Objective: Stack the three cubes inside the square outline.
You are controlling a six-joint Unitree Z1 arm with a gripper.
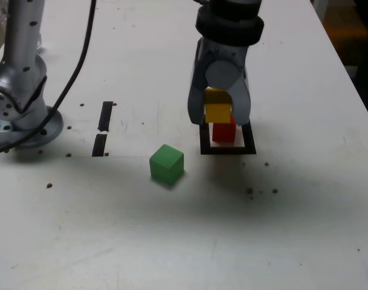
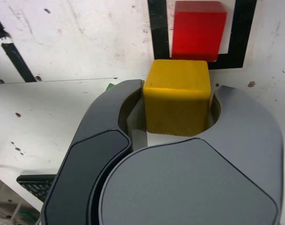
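with the yellow block (image 1: pixel 218 104) pinched in the gripper (image 1: pixel 220 115), line it up squarely over the red block (image 1: pixel 224 135) inside the black outline (image 1: pixel 228 150), lower gently, and release only once it sits flat.

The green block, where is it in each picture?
Exterior view: the green block sits on the table, just left of the middle and lower than the black square.
Wrist view: only a tiny green bit shows, peeking out beside the hand, which seems to hide the rest.
Landmark in both: the black square, with the red block inside it.
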